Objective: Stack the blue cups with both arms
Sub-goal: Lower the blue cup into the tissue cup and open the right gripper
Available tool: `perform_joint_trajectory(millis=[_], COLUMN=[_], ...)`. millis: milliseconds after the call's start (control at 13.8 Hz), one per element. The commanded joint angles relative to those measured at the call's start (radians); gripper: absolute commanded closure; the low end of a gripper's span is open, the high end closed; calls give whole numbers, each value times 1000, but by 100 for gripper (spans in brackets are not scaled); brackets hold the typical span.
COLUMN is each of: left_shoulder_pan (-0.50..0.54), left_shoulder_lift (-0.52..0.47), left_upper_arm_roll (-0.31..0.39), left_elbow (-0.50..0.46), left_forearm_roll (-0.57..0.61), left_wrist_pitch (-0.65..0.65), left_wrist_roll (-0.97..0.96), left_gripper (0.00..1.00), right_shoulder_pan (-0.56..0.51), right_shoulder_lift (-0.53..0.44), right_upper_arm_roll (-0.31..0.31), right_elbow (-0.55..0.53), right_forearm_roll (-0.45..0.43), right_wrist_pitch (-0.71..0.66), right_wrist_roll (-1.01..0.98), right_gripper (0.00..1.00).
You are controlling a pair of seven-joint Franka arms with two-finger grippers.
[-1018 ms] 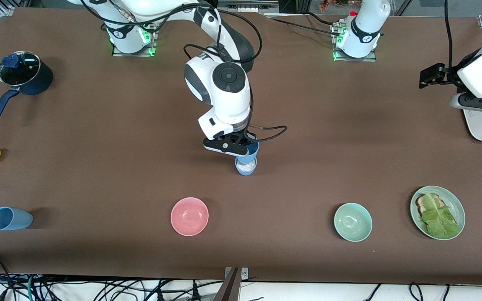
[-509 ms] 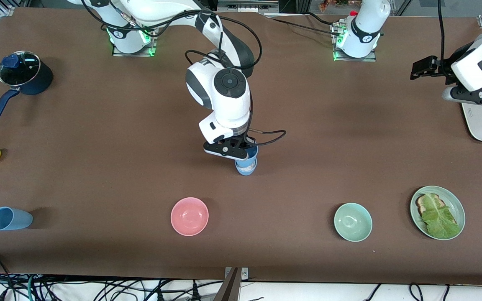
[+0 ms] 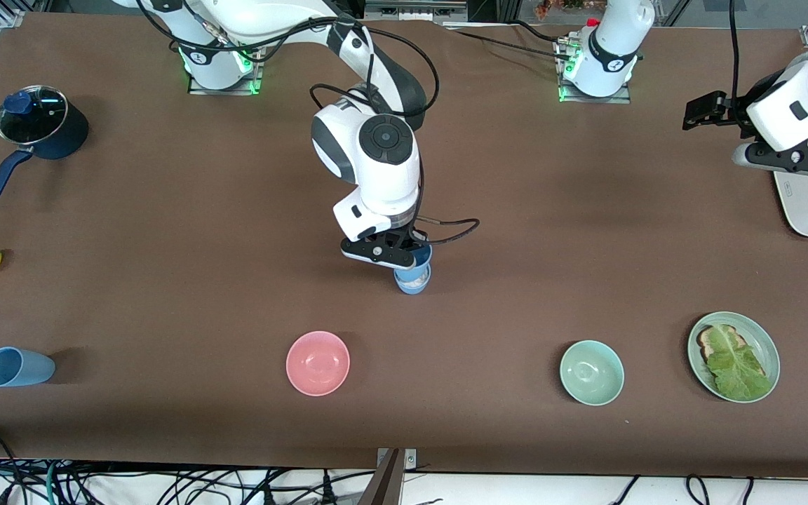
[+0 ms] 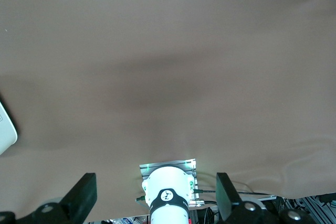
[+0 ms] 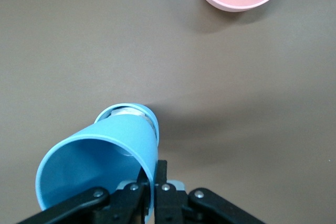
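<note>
I see my right gripper (image 3: 404, 258) pinching the matte blue tumbler's (image 5: 100, 169) rim, its base in the standing blue cup (image 3: 412, 282); my left gripper (image 4: 157, 203) hangs spread, holding nothing.

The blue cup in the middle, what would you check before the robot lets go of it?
1. Right gripper shut on the held cup: ok.
2. Held cup seated in the standing cup: it has entered it, depth cannot tell.
3. Held cup upright: cannot tell; it looks tilted in the right wrist view.
4. Left gripper open, waiting over bare table at its own end: ok.
5. Third cup upright near the right arm's end, unstacked: not ok.
6. Pink bowl apart from the stack: ok.
</note>
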Motion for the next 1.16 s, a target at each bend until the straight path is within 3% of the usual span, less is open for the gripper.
perform_joint_trajectory(millis=[0,218,291,364,436,509,582,945,1091], left_shoulder_pan=[-4,-1,5,7,5,2,-3,-3,-3], left_shoulder_lift=[-16,-4,-1,-1,-1,-1,-1,0,0], left_upper_arm_roll=[2,3,3,3,3,3,2,2,2], left_elbow=[-10,-11,-8,-4,1,3,3,3,3], left_forearm_roll=[-19,-19,-19,-15,-13,-15,-13,-13,-13], left_wrist_pitch=[8,9,9,11,11,11,11,20,21], left_wrist_roll=[-9,-9,-9,-8,-9,-9,-9,-9,-9], left_gripper=[0,0,0,0,0,0,0,0,0], right_shoulder_pan=[5,5,4,2,1,1,-1,-10,-99], right_shoulder_lift=[26,32,32,32,31,28,21,-20,-70], right_upper_arm_roll=[-8,-8,-8,-8,-8,-8,-8,-38,-6], right_elbow=[36,34,34,34,34,34,36,37,34], right_forearm_roll=[-21,-21,-21,-21,-21,-21,-19,-10,27], right_wrist_pitch=[15,23,23,23,23,23,24,-52,-81], right_wrist_roll=[11,15,14,11,6,6,-6,-69,-156], right_gripper=[100,100,92,62,41,13,0,0,0])
